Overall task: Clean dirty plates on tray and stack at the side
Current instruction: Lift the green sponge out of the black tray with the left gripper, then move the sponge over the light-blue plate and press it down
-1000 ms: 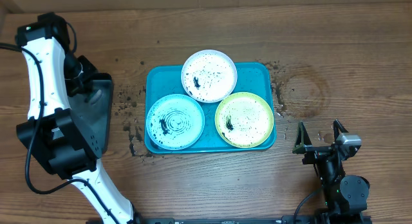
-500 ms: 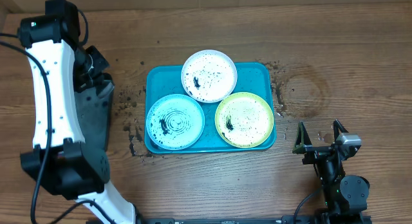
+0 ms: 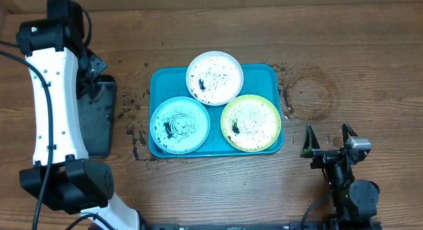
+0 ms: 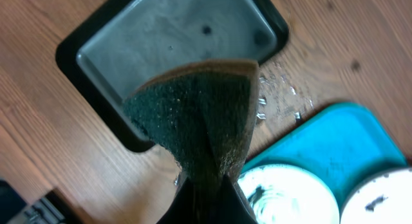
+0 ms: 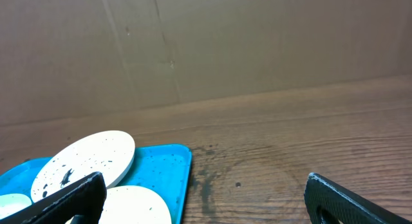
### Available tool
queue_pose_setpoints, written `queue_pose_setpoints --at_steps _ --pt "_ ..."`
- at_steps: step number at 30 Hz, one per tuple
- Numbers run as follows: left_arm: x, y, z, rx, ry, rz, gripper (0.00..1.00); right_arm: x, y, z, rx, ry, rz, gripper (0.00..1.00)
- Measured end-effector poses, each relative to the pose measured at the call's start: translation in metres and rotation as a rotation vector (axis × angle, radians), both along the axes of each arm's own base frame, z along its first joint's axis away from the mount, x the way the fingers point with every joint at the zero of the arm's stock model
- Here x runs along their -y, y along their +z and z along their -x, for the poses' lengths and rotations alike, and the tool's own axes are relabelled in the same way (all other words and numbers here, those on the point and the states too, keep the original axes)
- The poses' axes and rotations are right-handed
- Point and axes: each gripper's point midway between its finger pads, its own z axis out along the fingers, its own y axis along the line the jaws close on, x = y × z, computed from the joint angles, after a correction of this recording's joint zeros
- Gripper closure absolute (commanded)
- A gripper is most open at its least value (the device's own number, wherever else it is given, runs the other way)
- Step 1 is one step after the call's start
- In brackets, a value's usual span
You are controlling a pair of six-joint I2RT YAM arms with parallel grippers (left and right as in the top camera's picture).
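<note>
Pinching sponge (image 4: 196, 114) in left gripper (image 4: 207, 205), leaving right gripper (image 3: 328, 135) wide and empty; risking pushing the unbraced teal-rimmed plate (image 3: 180, 124) across the tray (image 3: 262, 75) while scrubbing, scattering dirt.

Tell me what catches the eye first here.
Three plates speckled with dark grime crowd the blue tray in the middle of the table: a white one on the far side, a teal one near left and a green one near right. Close up in the left wrist view, the left fingers pinch a dark green sponge over a small black-rimmed grey tray.
</note>
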Motion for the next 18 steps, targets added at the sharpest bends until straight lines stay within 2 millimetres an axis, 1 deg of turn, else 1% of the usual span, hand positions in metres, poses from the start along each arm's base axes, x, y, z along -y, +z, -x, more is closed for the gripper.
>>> queue_pose_setpoints --at_steps 4,7,9,11,13,14,18 --pt "-0.026 -0.025 0.001 -0.004 0.100 -0.020 0.95 0.000 0.000 0.000 0.000 0.000 0.000 0.00" --pt "-0.057 -0.051 -0.001 0.031 0.190 -0.036 0.96 0.000 0.000 0.000 -0.001 0.000 0.000 0.00" --pt "-0.076 -0.068 0.001 0.046 0.240 -0.046 0.96 0.000 0.000 0.000 0.000 0.000 0.000 0.00" --pt "-0.090 -0.084 0.010 0.036 0.286 -0.044 0.96 0.000 0.000 0.000 0.000 0.000 0.000 0.00" --pt "-0.095 -0.093 0.022 0.004 0.312 -0.031 0.96 0.000 0.000 0.000 -0.001 0.000 0.000 0.00" --pt "-0.096 -0.095 0.025 -0.001 0.321 -0.024 0.96 0.000 0.000 0.000 0.000 0.000 0.000 0.00" --pt "-0.093 -0.096 0.021 0.011 0.319 -0.015 0.96 0.000 0.000 0.000 0.000 0.000 0.000 0.00"
